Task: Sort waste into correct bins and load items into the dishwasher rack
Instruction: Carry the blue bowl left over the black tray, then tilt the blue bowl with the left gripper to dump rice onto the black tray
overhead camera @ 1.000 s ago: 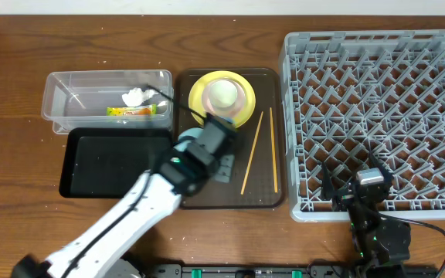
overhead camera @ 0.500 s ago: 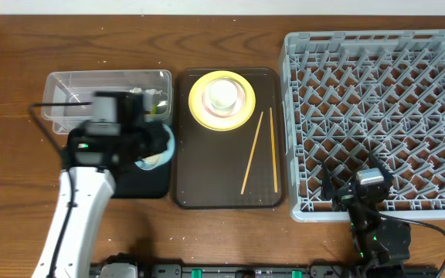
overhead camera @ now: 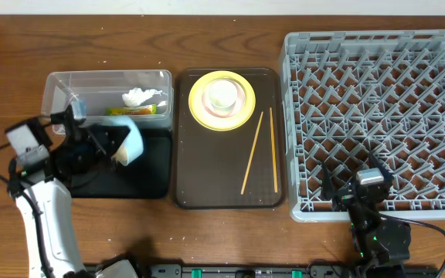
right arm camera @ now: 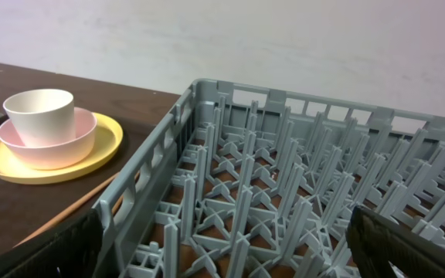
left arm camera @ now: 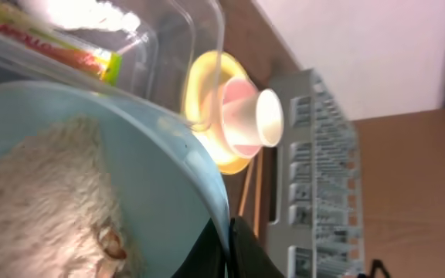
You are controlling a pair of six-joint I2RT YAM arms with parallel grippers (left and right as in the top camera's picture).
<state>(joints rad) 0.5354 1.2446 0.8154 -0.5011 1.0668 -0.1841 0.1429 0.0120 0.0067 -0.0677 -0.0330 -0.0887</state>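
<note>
Although the grey dishwasher rack [overhead camera: 377, 116] fills the right of the table, its right edge is cut off in the overhead view. Its near rim is partly covered by the right gripper [overhead camera: 355, 185], whose jaws are spread wide with nothing between them. The brown serving tray [overhead camera: 226, 189] is seen whole between the rack and the bins. Much of the black tray [overhead camera: 149, 181] is hidden beneath the left arm, and the near wall of the clear tub [overhead camera: 60, 96] is partly masked by the left gripper [overhead camera: 114, 143]. The yellow plate [overhead camera: 195, 104] is set at the far end of the brown tray, with the pale pink bowl [overhead camera: 240, 96] stacked on it and the white cup [overhead camera: 222, 93] inside that. The light blue bowl [overhead camera: 134, 140] is clamped by its rim in the left gripper and tipped onto its side above the black tray, just beside the tub's near wall. Two chopsticks [overhead camera: 251, 154] are laid on the brown tray, well apart from both grippers. A white tissue [overhead camera: 135, 96] and a yellow-green wrapper [overhead camera: 134, 111] are seen inside the tub, just beyond the held bowl. Tan-brown, crumbly waste is seen inside the bowl, blurred; whether any lies on the black tray cannot be told.
</note>
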